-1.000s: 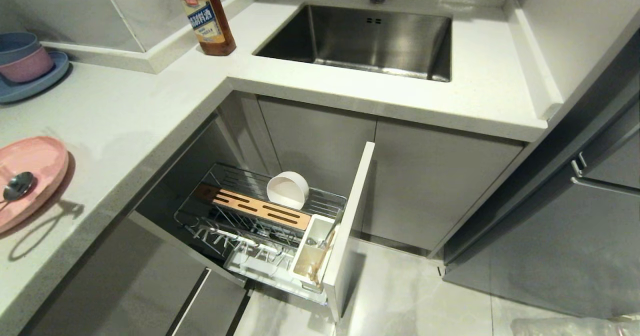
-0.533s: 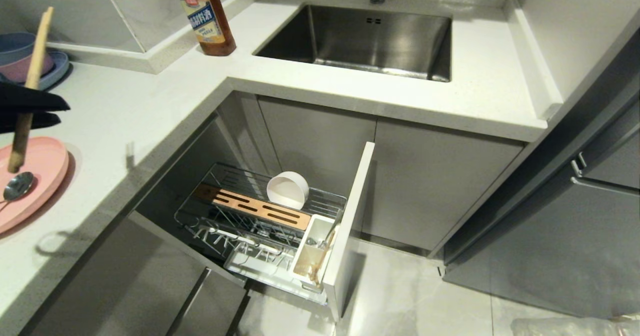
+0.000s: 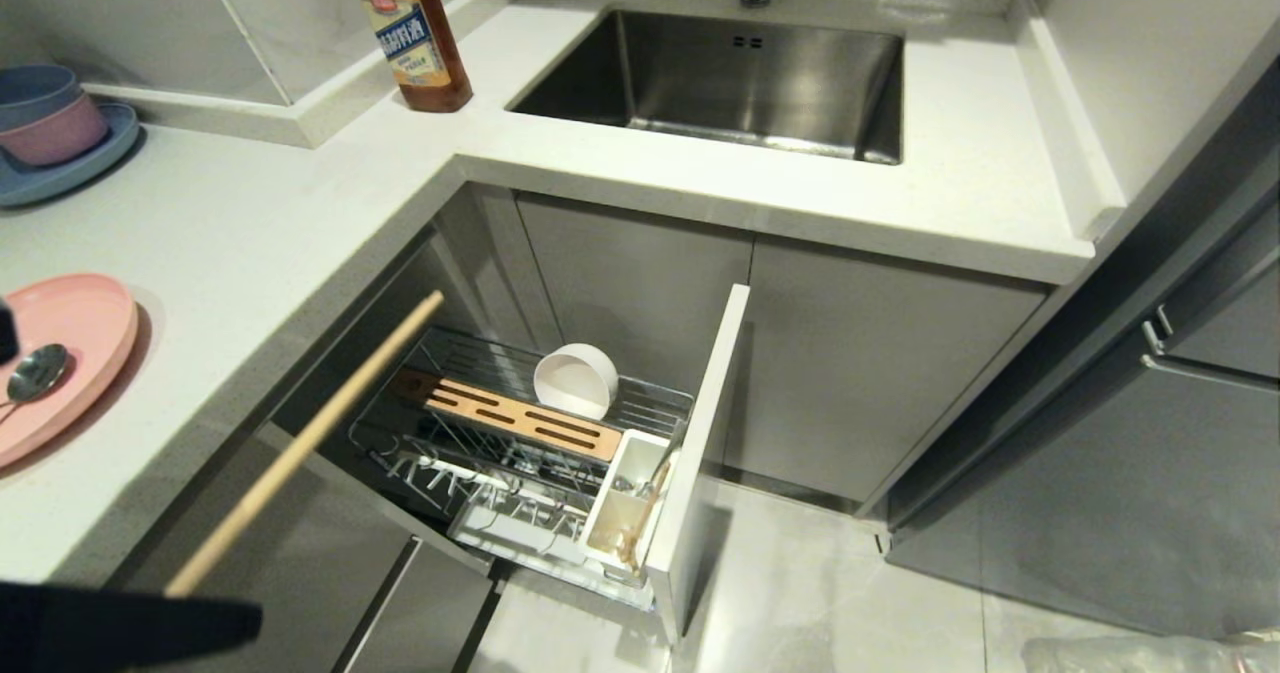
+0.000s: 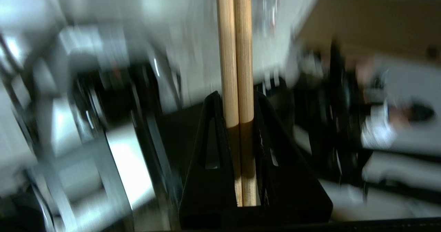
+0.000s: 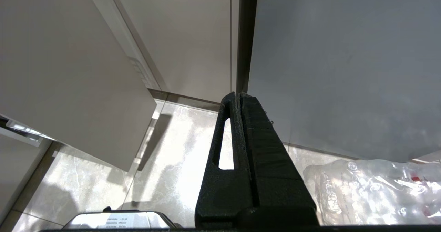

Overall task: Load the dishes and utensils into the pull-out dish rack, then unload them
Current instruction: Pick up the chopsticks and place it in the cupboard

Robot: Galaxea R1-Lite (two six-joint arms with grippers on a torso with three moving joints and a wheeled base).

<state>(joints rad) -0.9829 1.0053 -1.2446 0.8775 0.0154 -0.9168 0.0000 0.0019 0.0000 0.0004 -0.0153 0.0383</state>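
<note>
Chopsticks (image 4: 237,52): two, clamped in left jaws; right jaws closed, empty; one bowl (image 3: 575,381) in rack (image 3: 520,453).

Head camera looks down on the counter (image 3: 300,213); wrist cameras sit close behind pincers.

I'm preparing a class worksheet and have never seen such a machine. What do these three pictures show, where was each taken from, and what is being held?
It is a two-armed kitchen robot. The wide picture comes from its head, looking down at a worktop and an open pull-out dish rack. The other two come from cameras on its wrists. The left claw is shut on a pair of wooden chopsticks, which slant towards the rack in the head picture. The right claw is shut and empty, hanging over the floor. On the worktop lie a pink plate carrying a spoon, and a sauce bottle. A white bowl sits in the rack.
</note>
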